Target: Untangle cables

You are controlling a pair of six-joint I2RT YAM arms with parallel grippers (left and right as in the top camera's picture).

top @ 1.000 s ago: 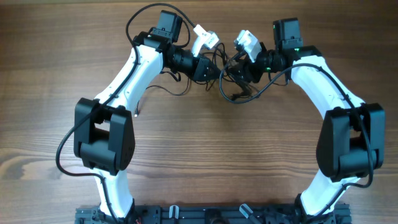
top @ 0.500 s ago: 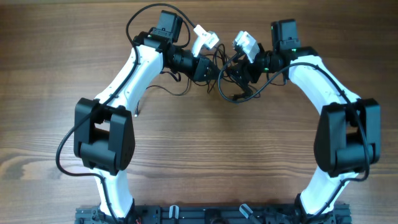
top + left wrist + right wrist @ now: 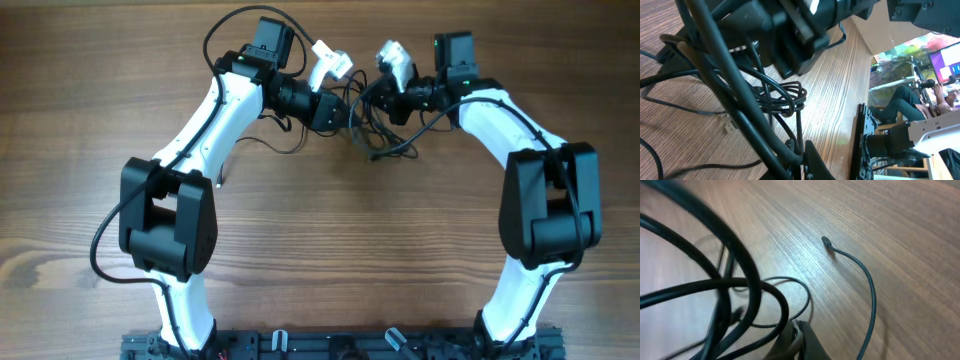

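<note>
The cables [image 3: 368,128] lie as a black tangle on the wooden table between my two grippers, at the far middle. My left gripper [image 3: 348,112] reaches in from the left. In the left wrist view the left gripper [image 3: 801,159] is shut on a black cable, with a coiled bundle [image 3: 785,95] just beyond it. My right gripper [image 3: 378,100] comes in from the right. Close up, the right gripper [image 3: 799,330] is shut, a thin cable loop [image 3: 790,287] ending at its tips. Another cable [image 3: 871,297] with a small plug end [image 3: 826,241] lies loose on the wood.
A thin cable strand [image 3: 250,142] trails left under the left arm to a silver tip [image 3: 218,181]. Both arm bases stand at the near edge on a black rail [image 3: 300,345]. The left wrist view shows the table edge and rail [image 3: 863,135].
My right gripper has shut and drawn back toward the far edge, leaving the tangle's loops about where they were. The left arm has not moved.
</note>
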